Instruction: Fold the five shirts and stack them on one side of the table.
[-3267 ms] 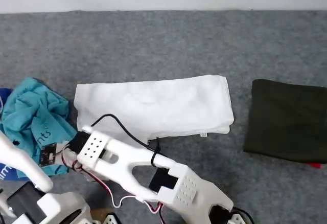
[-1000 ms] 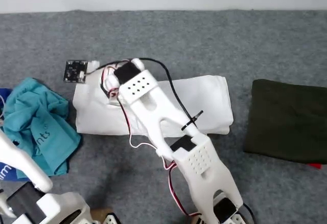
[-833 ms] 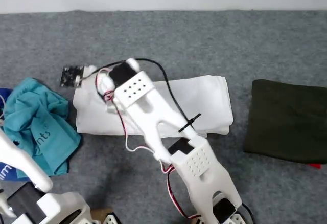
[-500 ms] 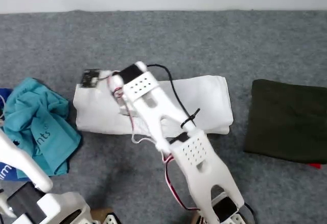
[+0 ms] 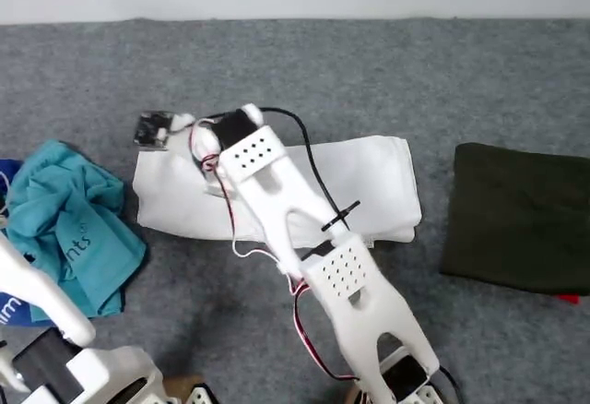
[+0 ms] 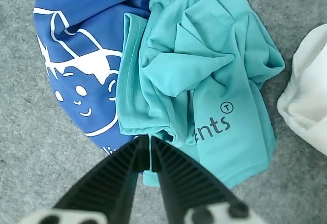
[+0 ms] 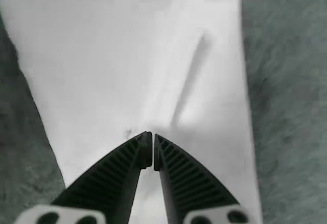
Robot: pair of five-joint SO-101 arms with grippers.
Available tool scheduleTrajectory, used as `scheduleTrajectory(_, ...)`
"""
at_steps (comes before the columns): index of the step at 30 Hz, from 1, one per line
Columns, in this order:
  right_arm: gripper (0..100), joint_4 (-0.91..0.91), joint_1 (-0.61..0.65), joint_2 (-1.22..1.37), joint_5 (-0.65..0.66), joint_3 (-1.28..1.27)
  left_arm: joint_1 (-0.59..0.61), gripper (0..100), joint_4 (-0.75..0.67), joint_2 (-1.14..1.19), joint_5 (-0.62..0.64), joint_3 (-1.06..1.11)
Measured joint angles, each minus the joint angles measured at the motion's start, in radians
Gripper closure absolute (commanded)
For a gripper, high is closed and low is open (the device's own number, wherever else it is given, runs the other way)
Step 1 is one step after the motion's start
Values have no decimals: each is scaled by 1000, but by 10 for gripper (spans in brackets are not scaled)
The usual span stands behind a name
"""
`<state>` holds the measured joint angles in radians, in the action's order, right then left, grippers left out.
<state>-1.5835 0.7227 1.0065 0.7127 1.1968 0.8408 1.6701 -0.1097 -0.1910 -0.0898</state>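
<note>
Our right gripper [image 7: 152, 151] has its jaws pressed together, tips down on the white shirt [image 7: 133, 65]. We cannot tell whether any cloth is pinched between them. The shirt lies under the tool as a long folded band, and the gripper sits over one end of it. We judge the step in hand to be folding that end across onto the other. To do it well we would part the jaws, take every layer at the edge, lift low and carry the end straight along the band so the sides line up. The arm lies across the very cloth we mean to fold onto, so it must swing clear as the end travels. Just beside the gripper's end of the band sits a crumpled teal shirt [image 6: 204, 70] lying partly over a blue shirt [image 6: 82, 55]. Our left gripper [image 6: 149, 155] hangs above the teal shirt's edge, jaws closed and holding nothing. Beyond the band's other end, well away from the tool, a folded dark shirt [image 5: 516, 215] rests on the grey table [image 5: 369, 72].
</note>
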Motion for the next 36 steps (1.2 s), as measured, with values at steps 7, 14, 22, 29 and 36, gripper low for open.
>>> scheduleTrajectory(7, 989, 175, 15, 98, 0, 57, 0, 982, 0, 0, 0, 0)
scheduleTrajectory(14, 989, 144, 14, 204, 0, 104, 0, 982, 0, 0, 0, 0)
scheduleTrajectory(22, 987, -160, -11, 204, -184, 345, 0, 982, 9, -84, 0, 0)
scheduleTrajectory(29, 987, -170, -170, 124, -325, 341, 0, 982, 55, -193, -5, 0)
scheduleTrajectory(36, 986, -170, -367, -120, -459, -29, 0, 982, 60, -259, -40, 0)
